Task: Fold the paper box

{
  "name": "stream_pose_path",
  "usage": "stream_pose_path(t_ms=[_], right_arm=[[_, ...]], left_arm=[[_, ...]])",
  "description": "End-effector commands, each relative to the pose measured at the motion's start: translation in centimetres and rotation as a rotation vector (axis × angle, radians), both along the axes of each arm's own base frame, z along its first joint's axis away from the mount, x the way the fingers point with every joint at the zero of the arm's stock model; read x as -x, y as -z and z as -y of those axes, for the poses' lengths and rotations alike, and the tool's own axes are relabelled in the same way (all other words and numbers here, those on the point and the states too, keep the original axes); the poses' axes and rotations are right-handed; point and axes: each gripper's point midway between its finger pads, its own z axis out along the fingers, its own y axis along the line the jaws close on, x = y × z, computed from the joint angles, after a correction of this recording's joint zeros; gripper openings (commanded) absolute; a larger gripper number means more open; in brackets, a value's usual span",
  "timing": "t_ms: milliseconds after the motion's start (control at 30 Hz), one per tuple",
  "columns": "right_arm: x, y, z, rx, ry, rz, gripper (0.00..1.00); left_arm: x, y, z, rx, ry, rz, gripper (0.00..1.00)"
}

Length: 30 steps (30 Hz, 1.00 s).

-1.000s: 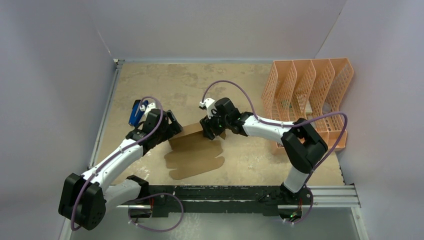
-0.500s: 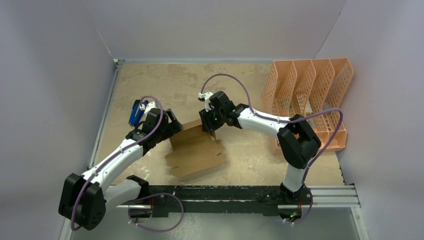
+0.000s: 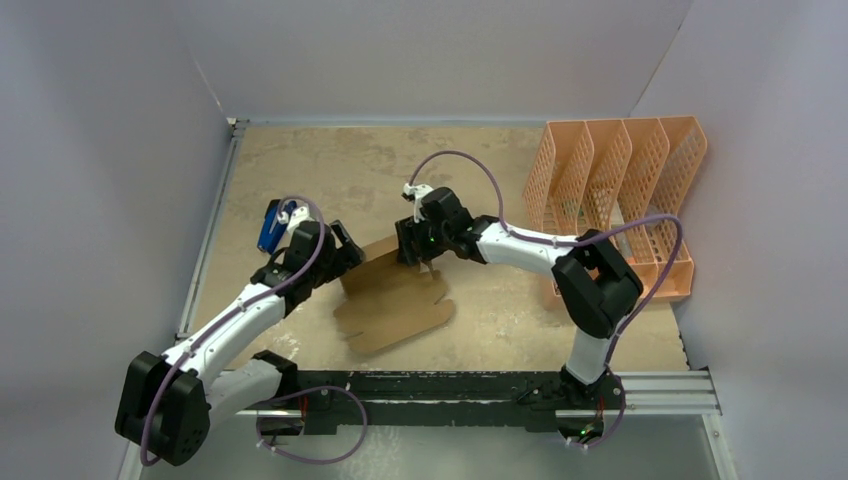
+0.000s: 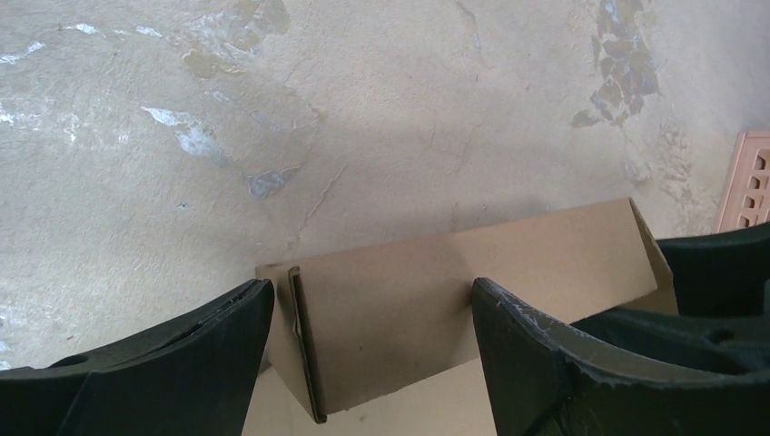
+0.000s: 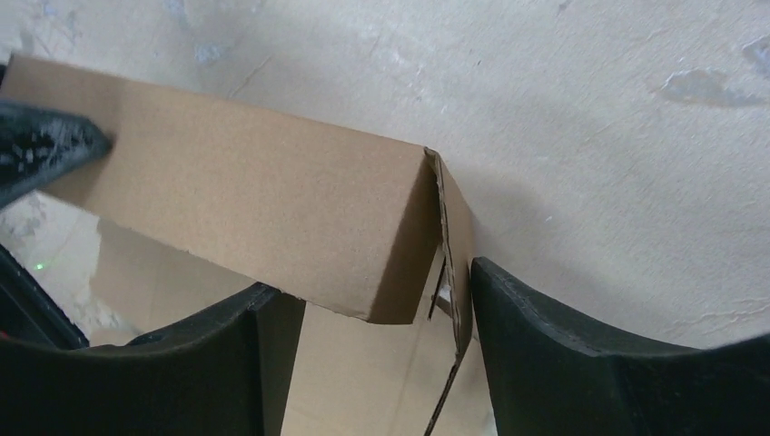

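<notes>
Where the overhead camera looks down on the mottled tabletop (image 3: 330, 170), the paper box (image 3: 395, 300) lies near the centre, partly formed; its far wall stands raised along the 12 o'clock edge, while the remaining panel with rounded tabs lies flat toward 6 o'clock.

Left gripper (image 3: 345, 258): at the 10 o'clock corner of the box; jaws spread wide. In the left wrist view (image 4: 370, 291) the raised wall (image 4: 409, 300) spans the gap between the two dark fingers, and its left end, with a folded side flap, sits just beside the left finger (image 4: 182, 363); no pinch on the cardboard is visible.

Right gripper (image 3: 415, 255): at the 1 o'clock corner of the box; jaws likewise apart. In the right wrist view (image 5: 374, 282) the corner of the wall (image 5: 254, 200) and its thin end flap sit between the fingers, the flap just beside the right finger (image 5: 590, 354); whether it touches cannot be told.

Peach-orange perforated file organizer (image 3: 620, 190): at 2 o'clock on the table, well apart from the box; a blue object (image 3: 270, 225), too small to identify, lies at 9 o'clock beside the left arm.
</notes>
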Motion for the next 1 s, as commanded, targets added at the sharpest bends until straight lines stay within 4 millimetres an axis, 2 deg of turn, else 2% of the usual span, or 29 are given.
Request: stream_pose_path(t_ms=[0,100,333,633,767,900,967], right_arm=[[0.6,-4.1,-1.3,-0.147,-0.087,0.114,0.71],[1.6,-3.7,-1.0,-0.154,-0.151,0.133,0.76],[2.4,-3.3,0.4,-0.187,-0.220,0.168,0.81],[3.5,-3.6,1.7,-0.193,-0.234,0.131,0.80],[4.8,-3.2,2.2,-0.202,-0.263,0.108,0.79],[5.8,-3.2,1.9,-0.233,-0.302,0.087,0.74],[5.7,-3.5,1.5,-0.256,-0.299,0.089,0.72]], left_arm=[[-0.9,-1.0,-0.4,-0.009,-0.017,0.076,0.80],[-0.8,-0.5,-0.7,-0.025,-0.024,0.071,0.80],[-0.4,0.5,-1.0,-0.042,-0.030,0.051,0.79],[-0.1,0.8,-1.1,-0.035,-0.037,0.041,0.79],[-0.1,0.8,-1.0,-0.029,-0.039,0.037,0.79],[-0.2,0.8,-0.9,-0.018,-0.042,0.038,0.79],[-0.3,0.5,-0.6,-0.002,-0.041,0.043,0.79]])
